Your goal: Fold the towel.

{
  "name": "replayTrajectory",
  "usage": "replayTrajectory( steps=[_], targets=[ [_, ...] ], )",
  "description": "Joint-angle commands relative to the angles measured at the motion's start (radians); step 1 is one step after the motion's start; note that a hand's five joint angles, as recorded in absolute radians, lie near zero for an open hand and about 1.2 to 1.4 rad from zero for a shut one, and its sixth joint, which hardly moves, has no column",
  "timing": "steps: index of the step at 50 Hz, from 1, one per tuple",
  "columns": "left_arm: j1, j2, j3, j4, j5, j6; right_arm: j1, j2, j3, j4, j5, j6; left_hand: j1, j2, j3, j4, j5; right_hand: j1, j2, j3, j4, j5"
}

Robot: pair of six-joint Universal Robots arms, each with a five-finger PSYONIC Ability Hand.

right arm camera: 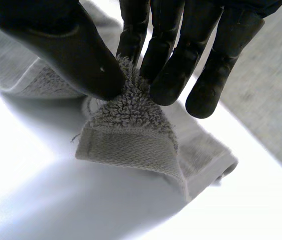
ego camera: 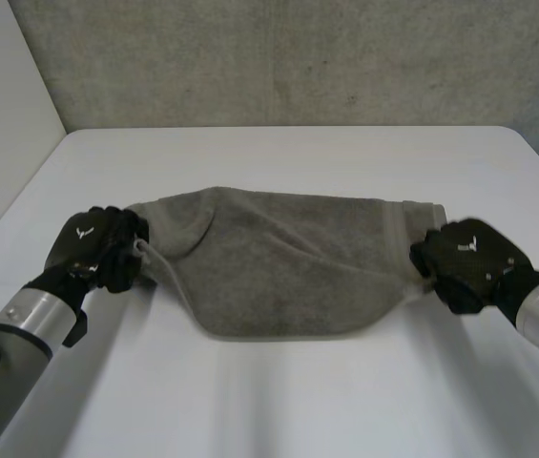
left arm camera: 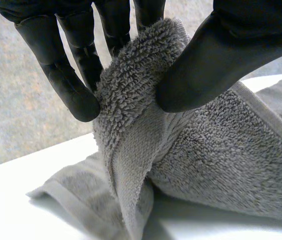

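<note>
Towel (ego camera: pixel 288 262) of grey terry lies bunched across the middle of the white tabletop (ego camera: pixel 298 401). It is drawn out between the two arms, and its near edge sags in a curve toward the tabletop's near edge.

The left robot hand (ego camera: pixel 93 250) is at the towel's left end, toward the tabletop's left edge. In the left wrist view its fingers (left arm camera: pixel 71 85) and thumb (left arm camera: pixel 215 55) are clamped on a raised fold of the cloth, which stands up off the tabletop.

The right robot hand (ego camera: pixel 469 262) is at the towel's right end, toward the right edge. Its thumb (right arm camera: pixel 71 50) and fingers (right arm camera: pixel 170 75) pinch a tuft of terry just above a hemmed corner, and the hem band below them hangs clear of the tabletop.

A rough grey wall (ego camera: pixel 298 57) rises behind the tabletop's far edge.
</note>
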State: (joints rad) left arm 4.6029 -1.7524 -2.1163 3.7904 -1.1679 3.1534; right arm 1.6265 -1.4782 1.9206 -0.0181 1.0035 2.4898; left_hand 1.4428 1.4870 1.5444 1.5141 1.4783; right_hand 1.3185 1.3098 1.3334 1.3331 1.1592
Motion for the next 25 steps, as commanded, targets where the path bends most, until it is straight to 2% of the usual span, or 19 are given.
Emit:
replayTrajectory(
  steps=[1,6,7,8,10,11,12,15,25],
  targets=[
    [0.036,0.005,-0.013,-0.008,0.027,0.082,-0.02,0.027,0.021,-0.006,-0.005,-0.005,-0.047,-0.091,-0.148,-0.118,-0.257,0.078,0.087,0.063,0.063,0.063],
    [0.022,-0.016,-0.021,-0.008,0.02,0.155,-0.019,0.065,0.024,-0.048,-0.005,0.059,-0.058,-0.102,-0.159,-0.129,-0.268,0.078,0.087,0.063,0.063,0.063],
    [0.018,-0.021,-0.024,-0.009,0.019,0.183,-0.019,0.065,0.025,-0.048,-0.005,0.06,-0.256,-0.3,-0.357,-0.327,-0.466,0.078,0.087,0.063,0.063,0.063],
    [0.017,-0.021,-0.024,-0.009,0.019,0.183,-0.017,0.068,0.029,-0.065,-0.003,0.087,-0.258,-0.302,-0.359,-0.329,-0.468,0.078,0.087,0.063,0.063,0.063],
    [0.001,-0.039,-0.033,-0.011,0.017,0.233,-0.016,0.072,0.034,-0.079,-0.003,0.11,-0.541,-0.585,-0.643,-0.612,-0.751,0.078,0.087,0.063,0.063,0.063],
    [0.001,-0.039,-0.033,-0.011,0.017,0.234,-0.016,0.072,0.04,-0.089,-0.003,0.122,-0.542,-0.586,-0.644,-0.614,-0.752,0.078,0.087,0.063,0.063,0.063],
    [-0.015,-0.047,-0.04,-0.009,0.014,0.253,-0.016,0.072,0.043,-0.097,-0.003,0.129,-0.664,-0.709,-0.766,-0.736,-0.874,0.078,0.087,0.063,0.063,0.063],
    [-0.035,-0.053,-0.053,-0.008,0.013,0.287,-0.016,0.073,0.044,-0.097,-0.003,0.133,-0.78,-0.824,-0.881,-0.851,-0.99,0.078,0.087,0.063,0.063,0.063],
    [-0.055,-0.036,-0.094,0.009,0.011,0.336,-0.017,0.073,0.07,-0.1,0.0,0.136,-0.804,-0.848,-0.905,-0.875,-1.014,0.078,0.087,0.063,0.063,0.063]
  ],
)
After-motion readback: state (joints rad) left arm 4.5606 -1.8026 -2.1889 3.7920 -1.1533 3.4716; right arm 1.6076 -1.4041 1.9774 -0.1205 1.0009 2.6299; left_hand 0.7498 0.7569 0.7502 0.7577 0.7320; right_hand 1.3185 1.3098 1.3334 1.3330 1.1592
